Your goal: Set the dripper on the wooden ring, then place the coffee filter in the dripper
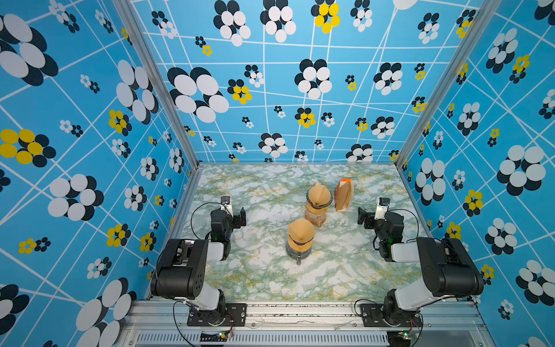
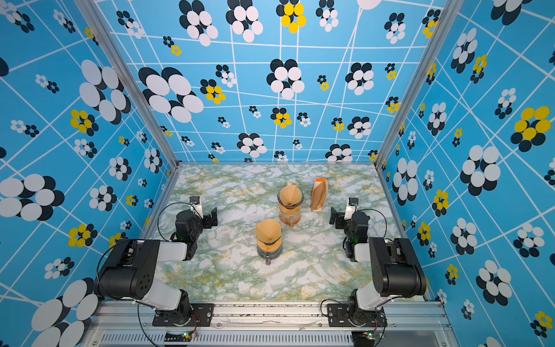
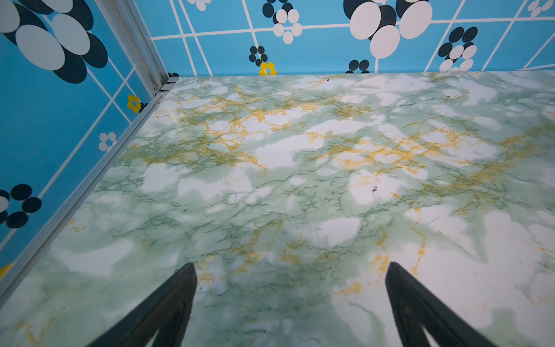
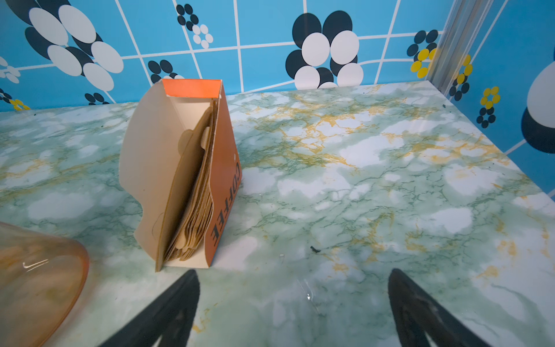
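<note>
Right claw [image 4: 292,279] is nearer, spread and empty: filter box [image 4: 150,168] stands upright just ahead-left of it, open end toward the claw, filters [image 4: 195,192] on edge, sheets running away from it. Far dripper [image 1: 318,205] sits just left of the box, near dripper [image 1: 300,240] well left of the claw; both look already lined. Left claw [image 3: 291,270] spread over bare glossy worktop [image 3: 300,180]; walls [image 1: 300,90] well clear.

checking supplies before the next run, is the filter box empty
No, the right wrist view shows the filter box standing open with a stack of brown filters inside.
</note>
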`<state>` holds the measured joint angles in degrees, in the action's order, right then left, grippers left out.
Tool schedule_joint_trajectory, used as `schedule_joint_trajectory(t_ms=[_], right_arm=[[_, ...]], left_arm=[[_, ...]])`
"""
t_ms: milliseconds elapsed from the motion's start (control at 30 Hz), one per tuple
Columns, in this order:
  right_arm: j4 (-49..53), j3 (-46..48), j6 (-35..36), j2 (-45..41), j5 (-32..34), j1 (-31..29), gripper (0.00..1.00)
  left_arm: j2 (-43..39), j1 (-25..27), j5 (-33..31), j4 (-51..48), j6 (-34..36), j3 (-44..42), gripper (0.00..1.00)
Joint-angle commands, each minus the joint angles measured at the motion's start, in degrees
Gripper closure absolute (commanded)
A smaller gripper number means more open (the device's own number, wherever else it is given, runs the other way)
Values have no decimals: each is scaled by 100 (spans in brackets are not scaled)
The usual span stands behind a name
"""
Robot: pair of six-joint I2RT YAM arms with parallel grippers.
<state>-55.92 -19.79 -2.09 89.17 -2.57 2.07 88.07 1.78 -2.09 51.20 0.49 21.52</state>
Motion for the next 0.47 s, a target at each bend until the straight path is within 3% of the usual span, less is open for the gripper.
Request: schedule_joint_trajectory(t_ms=[0,433], right_arm=[[95,-130,68,13,-112,26,1],[87,-133,75,13,-112,25,1]], left_arm=[[26,6,75,4,-31,79,1],[30,-9,98,-11,-40,73,1]])
